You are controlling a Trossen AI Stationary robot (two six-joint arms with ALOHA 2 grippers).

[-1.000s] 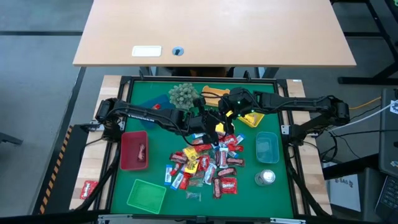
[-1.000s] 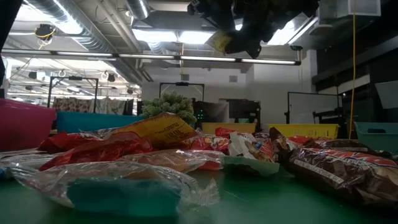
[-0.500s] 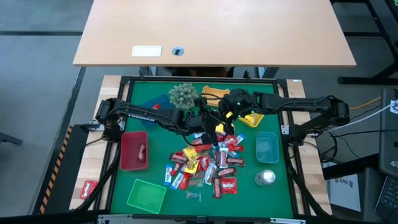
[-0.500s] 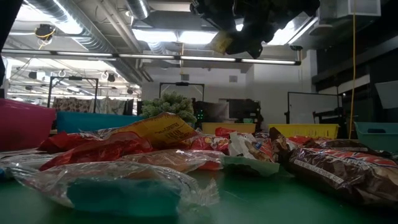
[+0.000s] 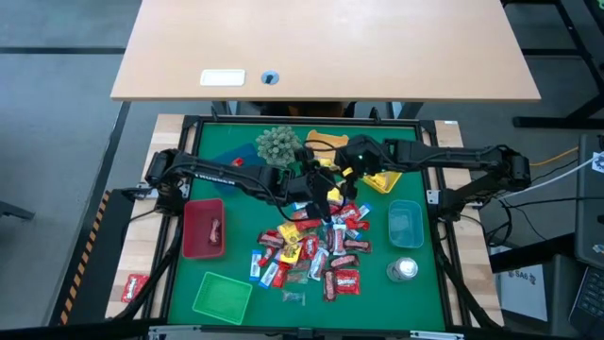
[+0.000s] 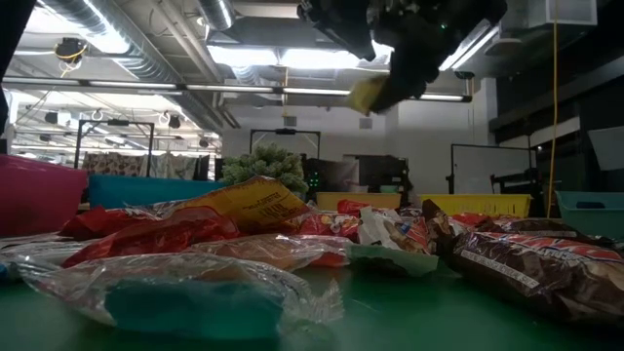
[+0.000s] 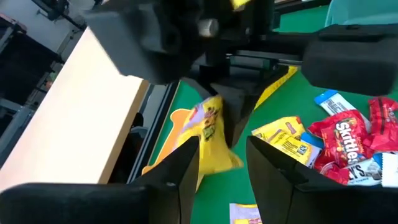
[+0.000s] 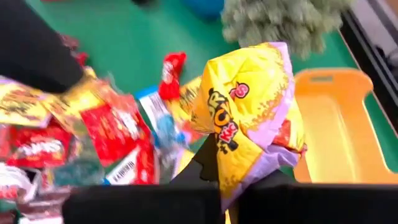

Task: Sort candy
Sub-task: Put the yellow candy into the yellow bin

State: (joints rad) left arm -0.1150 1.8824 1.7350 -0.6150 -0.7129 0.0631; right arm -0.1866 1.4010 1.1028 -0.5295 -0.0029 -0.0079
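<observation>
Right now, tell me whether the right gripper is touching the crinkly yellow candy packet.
Touching. The right wrist view shows the right gripper shut on the yellow candy packet, its dark fingers pinching the wrapper's lower edge, held up above the orange tray.

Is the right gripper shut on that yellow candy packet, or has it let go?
Shut on it: the right gripper pinches the yellow candy packet between its closed fingers, lifted above the candy pile.

Green table [image 5: 212,184] — candy [image 5: 311,247]; trays [image 5: 203,228]
</observation>
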